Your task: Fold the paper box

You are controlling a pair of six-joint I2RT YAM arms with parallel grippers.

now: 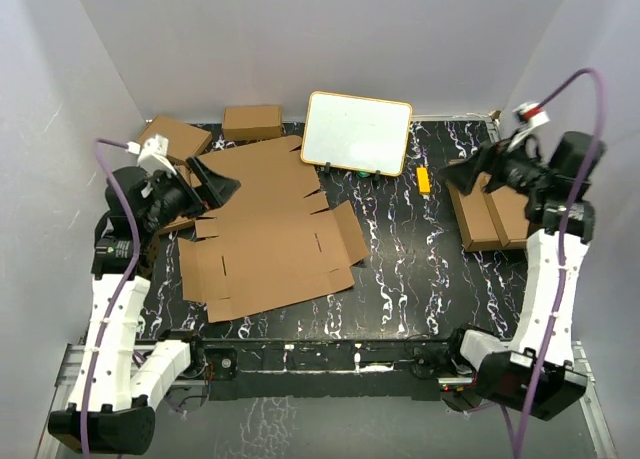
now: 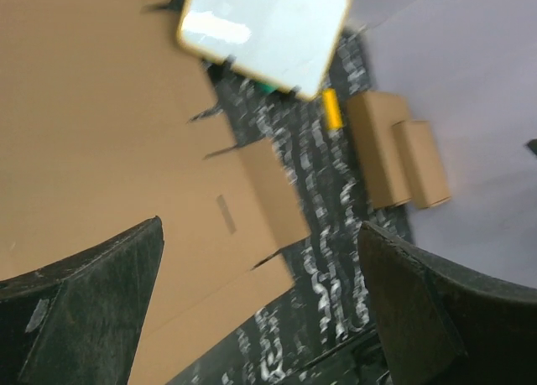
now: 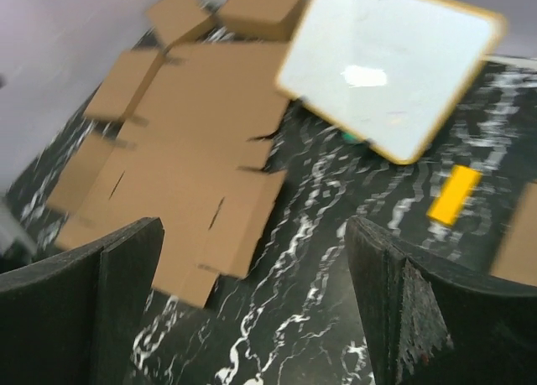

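The paper box (image 1: 270,234) lies unfolded as a flat brown die-cut sheet on the left half of the black marbled table. My left gripper (image 1: 222,187) hovers over the sheet's upper left part, open and holding nothing. In the left wrist view the sheet (image 2: 101,133) fills the left side, behind my left gripper (image 2: 260,305) with its jaws wide apart. My right gripper (image 1: 462,176) hangs open over the right side, well away from the sheet. The right wrist view looks past my right gripper (image 3: 252,309) at the sheet (image 3: 185,150) across bare table.
A white board with a tan frame (image 1: 358,132) stands at the back centre, with a small yellow block (image 1: 423,180) to its right. Two small folded boxes (image 1: 178,137) (image 1: 252,121) sit at the back left. More folded boxes (image 1: 495,214) lie under the right arm. Grey walls enclose the table.
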